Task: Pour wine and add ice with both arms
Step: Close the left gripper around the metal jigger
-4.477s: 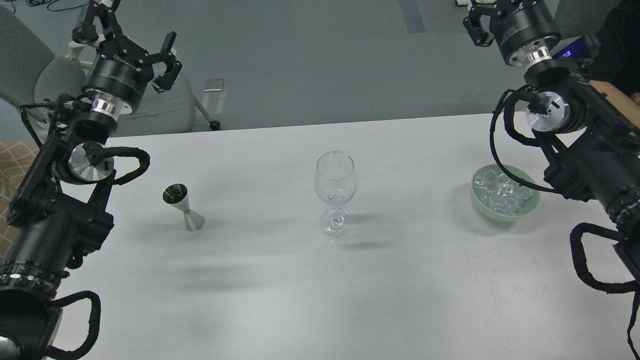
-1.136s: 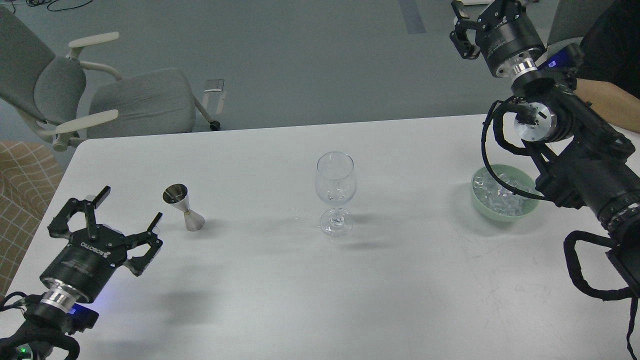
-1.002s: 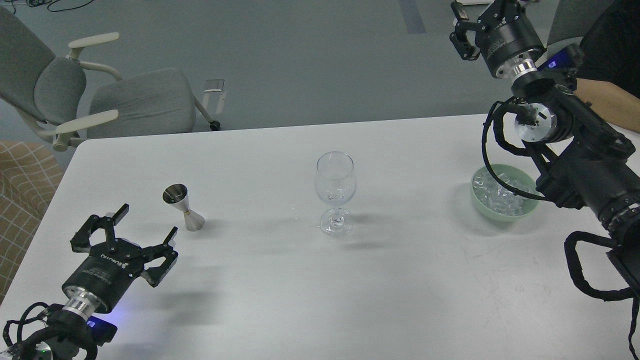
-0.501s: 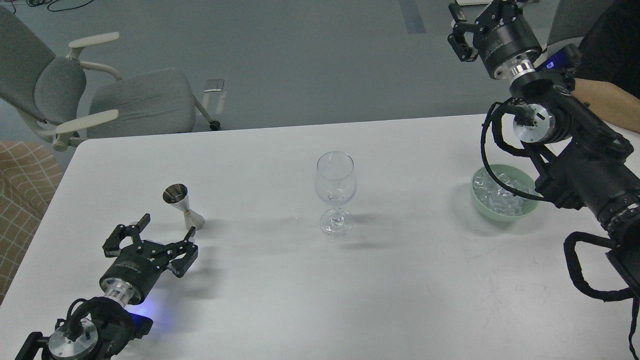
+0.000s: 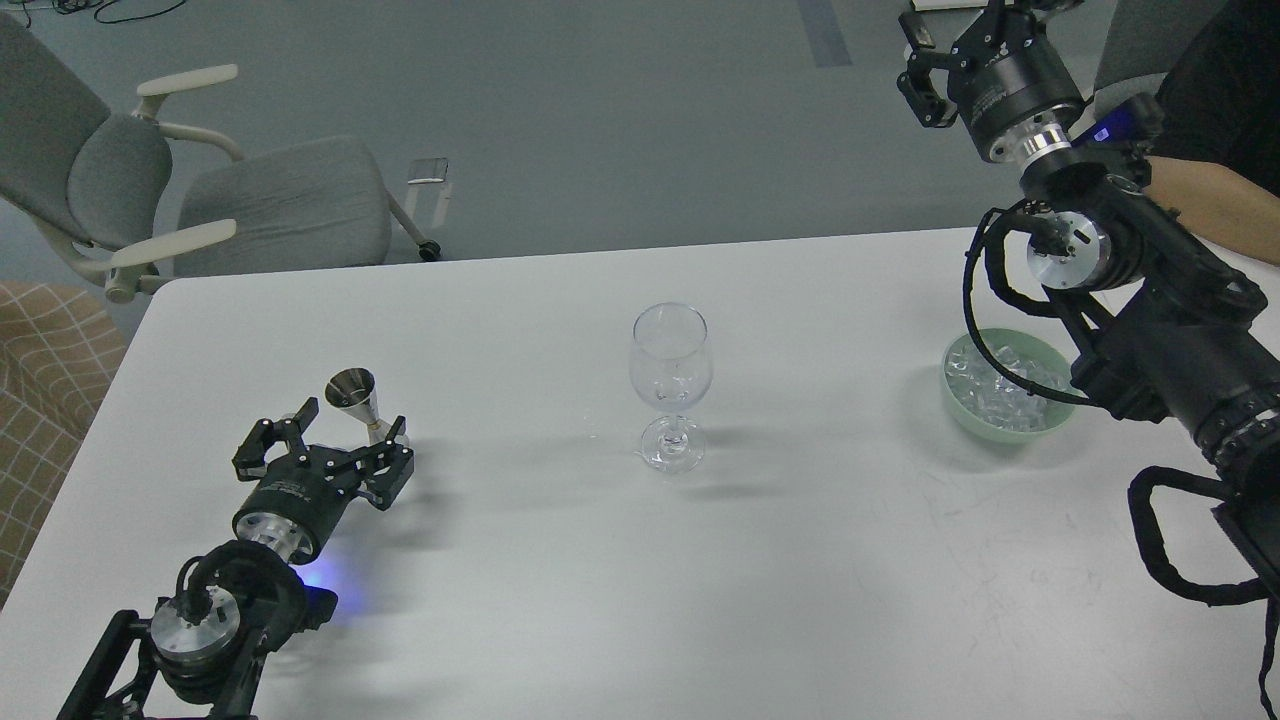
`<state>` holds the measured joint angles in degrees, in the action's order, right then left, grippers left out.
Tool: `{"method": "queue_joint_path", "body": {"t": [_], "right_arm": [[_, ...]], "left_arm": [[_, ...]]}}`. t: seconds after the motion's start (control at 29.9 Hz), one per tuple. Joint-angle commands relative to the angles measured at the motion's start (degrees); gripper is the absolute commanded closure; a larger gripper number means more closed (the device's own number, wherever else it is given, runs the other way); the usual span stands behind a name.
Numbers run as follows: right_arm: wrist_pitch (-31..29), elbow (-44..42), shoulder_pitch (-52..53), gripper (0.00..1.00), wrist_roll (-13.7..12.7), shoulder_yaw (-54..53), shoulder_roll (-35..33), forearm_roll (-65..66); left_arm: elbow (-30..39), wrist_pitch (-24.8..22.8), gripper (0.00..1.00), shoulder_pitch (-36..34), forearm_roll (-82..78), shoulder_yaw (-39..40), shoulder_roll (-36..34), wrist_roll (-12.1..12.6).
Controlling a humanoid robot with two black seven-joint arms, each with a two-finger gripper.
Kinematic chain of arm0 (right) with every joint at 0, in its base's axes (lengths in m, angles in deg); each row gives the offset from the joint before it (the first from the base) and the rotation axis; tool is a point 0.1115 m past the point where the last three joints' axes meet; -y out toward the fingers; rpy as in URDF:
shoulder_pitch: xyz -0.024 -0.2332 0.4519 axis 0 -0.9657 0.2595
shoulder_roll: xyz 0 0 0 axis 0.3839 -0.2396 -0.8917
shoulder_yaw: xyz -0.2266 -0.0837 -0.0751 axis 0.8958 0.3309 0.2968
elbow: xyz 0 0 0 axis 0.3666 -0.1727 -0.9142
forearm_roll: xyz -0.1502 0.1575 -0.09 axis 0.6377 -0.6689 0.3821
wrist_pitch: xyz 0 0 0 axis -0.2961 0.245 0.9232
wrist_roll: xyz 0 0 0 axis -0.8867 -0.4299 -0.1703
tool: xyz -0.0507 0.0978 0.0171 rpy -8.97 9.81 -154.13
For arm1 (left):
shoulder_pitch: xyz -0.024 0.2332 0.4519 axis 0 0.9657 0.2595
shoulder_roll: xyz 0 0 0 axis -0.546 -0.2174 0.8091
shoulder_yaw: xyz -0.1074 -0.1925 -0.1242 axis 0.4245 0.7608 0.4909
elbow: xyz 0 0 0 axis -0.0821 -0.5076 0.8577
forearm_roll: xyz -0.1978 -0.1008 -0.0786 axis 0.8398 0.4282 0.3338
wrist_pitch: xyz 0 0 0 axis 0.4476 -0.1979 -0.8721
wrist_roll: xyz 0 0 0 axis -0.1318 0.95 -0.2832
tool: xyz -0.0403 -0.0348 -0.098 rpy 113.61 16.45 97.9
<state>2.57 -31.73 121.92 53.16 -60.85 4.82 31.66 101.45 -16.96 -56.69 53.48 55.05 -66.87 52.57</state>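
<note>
The left gripper (image 5: 325, 445) is low over the white table (image 5: 560, 600), and its fingers are spread wide. Just beyond its fingertips stands the small steel jigger (image 5: 362, 405); the lower cone of the jigger sits between the two open fingers, but I cannot tell if they touch it. To the right of this claw, well apart, the wine glass (image 5: 672, 385) stands upright and looks empty.

Farther to the right, the green bowl (image 5: 960, 400) holds the ice (image 5: 990, 392), partly hidden behind the right arm (image 5: 1150, 330). The right gripper (image 5: 945, 50) is raised high above and behind the bowl; whether it is open or closed I cannot tell, because it is seen small and dark.

I judge the task is only at its start: no wine is poured, no ice is in the glass, and the jigger is not yet grasped.

Compared with half a second ago, the left gripper has moved forward and now reaches around the jigger, while the right arm is almost in the same place.
</note>
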Motion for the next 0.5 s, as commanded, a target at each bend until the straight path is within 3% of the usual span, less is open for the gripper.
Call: {"method": "queue_joint_path", "body": {"t": [0.0,0.2,0.27,0.37,0.4,0.47], "right_arm": [[0.0,0.0,0.1,0.00,0.0,0.0,0.2,0.0],[0.1,0.0,0.2,0.00,0.0,0.0,0.1,0.1],[0.1,0.0,0.2,0.00,-0.1,0.0,-0.1,0.0],[0.1,0.0,0.3,0.00,-0.1,0.1,-0.1,0.0],[0.3,0.0,0.3,0.00,-0.1,0.1,0.0,0.1],[0.3,0.0,0.3,0.00,-0.1,0.1,0.1,0.1]], "left_arm": [[-1.6,-0.1,0.04,-1.7,-0.1,-0.1,-0.2,-0.4],[-3.4,0.0,0.10,-2.9,0.0,0.1,0.1,-0.3],[-3.4,-0.2,0.20,-2.9,0.0,0.1,0.1,-0.3],[-3.4,-0.2,0.45,-3.0,0.0,-0.3,0.2,-0.7],[-3.4,-0.2,0.50,-3.0,0.0,-0.4,0.2,-1.1],[-3.4,-0.2,0.51,-2.9,0.0,-0.5,0.2,-1.5]]}}
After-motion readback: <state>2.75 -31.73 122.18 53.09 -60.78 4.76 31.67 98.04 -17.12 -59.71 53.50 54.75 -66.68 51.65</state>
